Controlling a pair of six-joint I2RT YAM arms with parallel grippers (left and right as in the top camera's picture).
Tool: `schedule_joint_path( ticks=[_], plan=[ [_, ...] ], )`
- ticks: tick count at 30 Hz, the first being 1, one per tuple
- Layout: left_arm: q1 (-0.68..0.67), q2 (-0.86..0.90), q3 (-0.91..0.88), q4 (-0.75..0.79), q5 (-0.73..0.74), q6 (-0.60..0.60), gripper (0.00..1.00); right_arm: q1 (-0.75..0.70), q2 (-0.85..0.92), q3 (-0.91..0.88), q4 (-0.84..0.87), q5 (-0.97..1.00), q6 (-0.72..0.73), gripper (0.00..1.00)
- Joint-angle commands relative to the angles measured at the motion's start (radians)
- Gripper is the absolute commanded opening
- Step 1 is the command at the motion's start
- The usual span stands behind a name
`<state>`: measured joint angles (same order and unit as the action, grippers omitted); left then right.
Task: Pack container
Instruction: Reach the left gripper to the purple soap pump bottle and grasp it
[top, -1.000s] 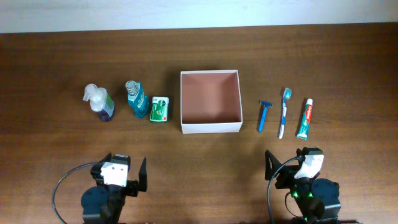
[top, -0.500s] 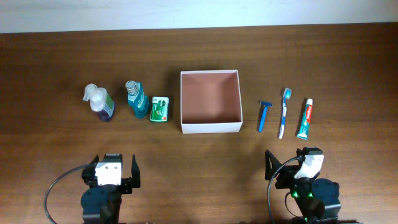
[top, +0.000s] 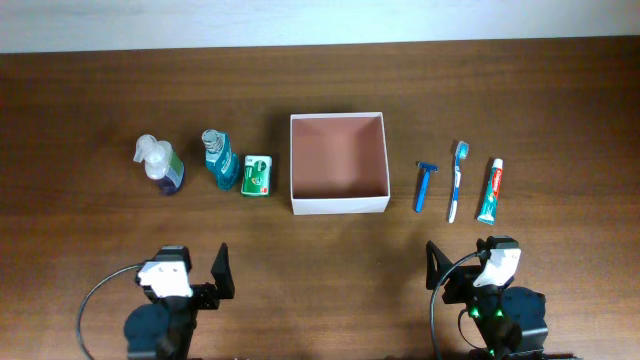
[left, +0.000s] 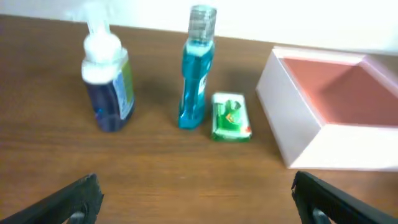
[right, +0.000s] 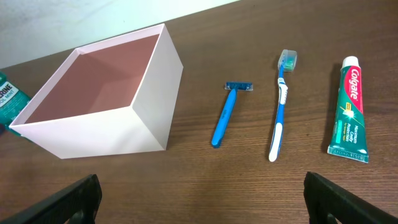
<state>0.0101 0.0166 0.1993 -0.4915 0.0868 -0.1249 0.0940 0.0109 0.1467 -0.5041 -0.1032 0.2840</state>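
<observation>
Both my left gripper (left: 194, 198) and my right gripper (right: 202, 196) sat low in the overhead frame, fingers spread wide. The container (top: 338, 203) stood at frame centre, open side up, with the soap bottle (top: 160, 166), mouthwash (top: 219, 160) and green packet (top: 257, 175) left of it, and the razor (top: 425, 186), toothbrush (top: 456, 181) and toothpaste (top: 489, 190) right of it.

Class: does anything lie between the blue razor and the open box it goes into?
Nothing visible does: bare wood separates the razor from the container; the toothbrush lies on the razor's other side.
</observation>
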Motion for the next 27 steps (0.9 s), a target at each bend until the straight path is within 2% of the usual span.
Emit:
schedule_joint_path(
  ticks=[1, 5, 8, 11, 14, 15, 19, 20, 23, 24, 27],
  plan=[
    [0.006, 0.037, 0.187, -0.054, 0.006, -0.11, 1.0, -0.007, -0.007, -0.005, -0.004, 0.006, -0.006, 0.99],
    [0.006, 0.183, 0.435, -0.157, -0.033, -0.11, 0.99, -0.006, -0.007, -0.005, -0.004, 0.006, -0.006, 0.99],
    [0.006, 0.372, 0.669, -0.317, -0.082, -0.11, 0.99, -0.006, -0.007, -0.005, -0.004, 0.006, -0.006, 0.99],
    [0.006, 0.659, 0.962, -0.542, -0.133, -0.109, 0.99, -0.007, -0.007, -0.005, -0.004, 0.006, -0.006, 0.98],
    [0.006, 0.882, 1.171, -0.651, -0.135, -0.096, 0.99, -0.007, -0.007, -0.005, -0.004, 0.006, -0.006, 0.99],
    [0.006, 0.967, 1.252, -0.684, -0.138, -0.035, 0.99, -0.007, -0.007, -0.005, -0.004, 0.006, -0.006, 0.99],
    [0.006, 1.281, 1.517, -0.717, -0.14, 0.172, 1.0, -0.007, -0.007, -0.005, -0.004, 0.006, -0.006, 0.99],
    [0.006, 1.328, 1.55, -0.718, -0.144, 0.188, 1.0, -0.006, -0.007, -0.005, -0.004, 0.006, -0.006, 0.98],
    [0.035, 1.491, 1.635, -0.718, -0.176, 0.175, 1.0, -0.007, -0.007, -0.005, -0.004, 0.006, -0.006, 0.99],
    [0.066, 1.567, 1.653, -0.713, -0.199, 0.135, 1.0, -0.007, -0.007, -0.005, -0.004, 0.006, -0.006, 0.99],
    [0.13, 1.664, 1.655, -0.703, -0.178, 0.118, 1.0, -0.007, -0.007, -0.005, -0.004, 0.006, -0.006, 0.99]
  ],
)
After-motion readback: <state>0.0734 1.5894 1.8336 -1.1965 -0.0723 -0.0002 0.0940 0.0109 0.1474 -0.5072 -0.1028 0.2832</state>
